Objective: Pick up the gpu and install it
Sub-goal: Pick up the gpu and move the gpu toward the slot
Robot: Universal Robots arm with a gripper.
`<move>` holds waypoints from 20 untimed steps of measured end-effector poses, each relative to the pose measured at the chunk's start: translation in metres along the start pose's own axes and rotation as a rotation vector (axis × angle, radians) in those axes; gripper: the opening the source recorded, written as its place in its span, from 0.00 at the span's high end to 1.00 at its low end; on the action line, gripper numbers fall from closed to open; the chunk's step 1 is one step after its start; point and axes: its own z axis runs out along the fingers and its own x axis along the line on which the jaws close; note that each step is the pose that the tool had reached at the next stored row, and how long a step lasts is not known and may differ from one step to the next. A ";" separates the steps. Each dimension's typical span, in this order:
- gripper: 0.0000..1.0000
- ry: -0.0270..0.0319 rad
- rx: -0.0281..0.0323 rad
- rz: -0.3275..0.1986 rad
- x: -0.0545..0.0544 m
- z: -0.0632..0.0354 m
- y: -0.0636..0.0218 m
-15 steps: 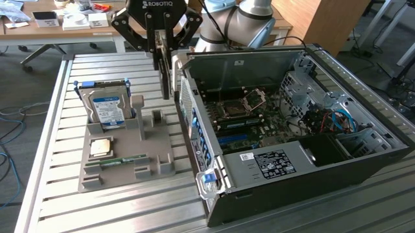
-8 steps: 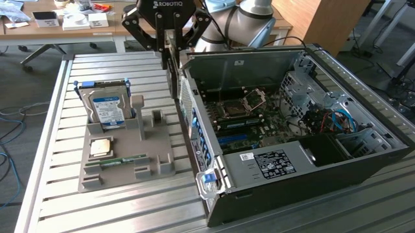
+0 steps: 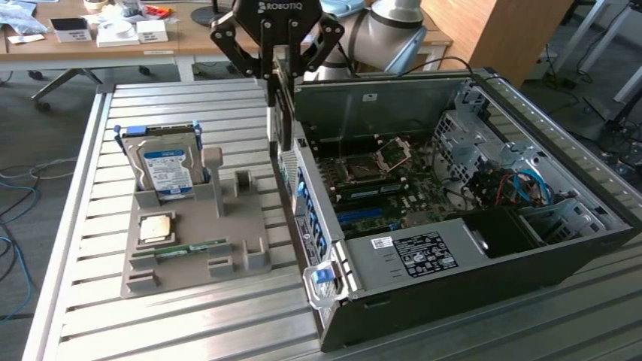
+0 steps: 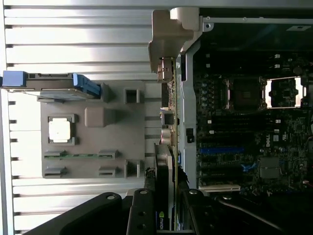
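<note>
The gpu [image 3: 285,113] hangs edge-on and upright in the air, a dark thin card with its silvery bracket [image 4: 168,34] at the far end. My gripper [image 3: 282,71] is shut on it from above, one finger on each face. In the wrist view the card [image 4: 164,166] runs out from between my fingers [image 4: 142,215], with the gripper [image 4: 165,213] centred on it. It hovers just over the side wall of the open computer case [image 3: 561,248], between the grey holder [image 3: 240,233] and the motherboard [image 3: 386,177]. A blue expansion slot [image 4: 221,151] shows on the board beside the card.
The grey holder on the slatted metal table [image 3: 180,323] carries a hard drive [image 3: 165,171], a square processor [image 3: 155,228] and a green memory stick [image 3: 180,248]. Inside the case lie a power supply [image 3: 422,252] and blue cables [image 3: 522,184]. A desk stands behind.
</note>
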 end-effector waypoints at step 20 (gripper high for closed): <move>0.73 0.0000 -0.0001 0.000 -0.065 0.0028 0.0026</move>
